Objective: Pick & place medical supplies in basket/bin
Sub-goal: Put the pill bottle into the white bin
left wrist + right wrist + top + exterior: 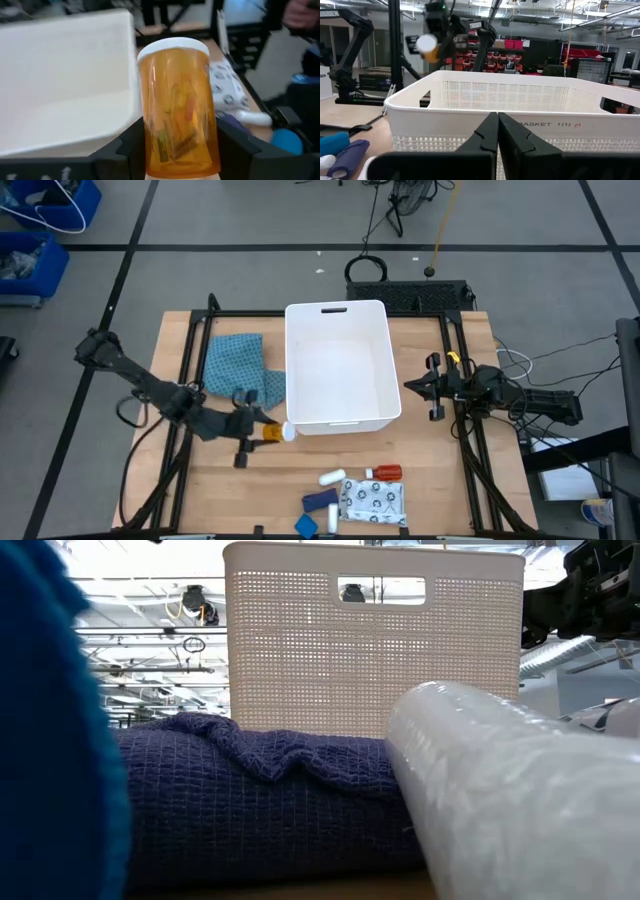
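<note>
The white bin [335,365] stands mid-table. My left gripper [268,432] hovers by the bin's near left corner, shut on an orange pill bottle [177,105] with a white cap. My right gripper [415,387] waits shut at the bin's right side, touching nothing. Near the table's front edge lie a white tube [332,478], a red bottle [385,473], blue pieces [320,500] and a patterned white pouch [372,502]. My left gripper pinches the pill bottle's orange body, toward its bottom end [165,150], between its two fingers [127,145]. The fingers come from the table's left, slanting slightly down, and lie along the bottle. The white cap [172,47] points away from the gripper, and the bottle is lifted clear [427,45].
A teal patterned cloth [238,365] lies flat left of the bin. Black frame rails [190,350] run along both table sides. Bare wood lies between the bin and the supplies at the front. In the low view, blue items [250,790] crowd the foreground before the bin [375,640].
</note>
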Available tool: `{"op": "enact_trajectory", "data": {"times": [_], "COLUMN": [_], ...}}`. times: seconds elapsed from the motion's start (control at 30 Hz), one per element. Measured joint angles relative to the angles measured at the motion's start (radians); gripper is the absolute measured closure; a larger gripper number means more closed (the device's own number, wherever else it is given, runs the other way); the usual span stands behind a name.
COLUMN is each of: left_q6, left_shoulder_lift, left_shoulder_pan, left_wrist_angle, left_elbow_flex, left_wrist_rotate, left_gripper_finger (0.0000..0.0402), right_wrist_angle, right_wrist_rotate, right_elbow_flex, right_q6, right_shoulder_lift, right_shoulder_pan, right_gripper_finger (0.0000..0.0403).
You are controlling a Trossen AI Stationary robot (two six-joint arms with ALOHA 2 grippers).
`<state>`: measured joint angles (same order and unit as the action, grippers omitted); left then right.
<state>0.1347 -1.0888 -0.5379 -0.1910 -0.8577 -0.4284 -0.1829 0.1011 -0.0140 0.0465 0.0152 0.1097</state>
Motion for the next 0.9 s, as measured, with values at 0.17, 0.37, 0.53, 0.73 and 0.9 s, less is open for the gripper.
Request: {"op": "enact_trajectory", "data": {"times": [0.17,0.37,0.53,0.73,0.9], "left_q6": [-0.08,-0.182,-0.186,-0.143,-0.135], "left_shoulder_lift": [0.09,0.197,0.299,0.336,0.325], "left_shoulder_pan": [0.031,0.082,0.148,0.216,0.248], "left_wrist_angle": [-0.024,-0.057,-0.106,-0.173,-0.184], "left_elbow_flex": [0.0,0.0,0.0,0.0,0.0], "left_wrist_rotate": [-0.053,-0.089,-0.097,-0.063,-0.061], "left_gripper_finger": [0.0224,0.0218,0.0229,0.0215,0.0224], "right_wrist_angle": [0.001,0.001,0.001,0.001,0.001], "right_wrist_rotate": [0.0,0.0,0.0,0.0,0.0], "right_elbow_flex": [0.0,0.0,0.0,0.0,0.0], "right_q6": [-0.001,-0.001,-0.001,-0.001,-0.001], "right_shoulder_lift": [0.0,0.0,0.0,0.0,0.0], "right_shoulder_pan": [0.0,0.0,0.0,0.0,0.0], "right_gripper_finger": [0.0403,0.0403,0.0403,0.0403,0.0403]}}
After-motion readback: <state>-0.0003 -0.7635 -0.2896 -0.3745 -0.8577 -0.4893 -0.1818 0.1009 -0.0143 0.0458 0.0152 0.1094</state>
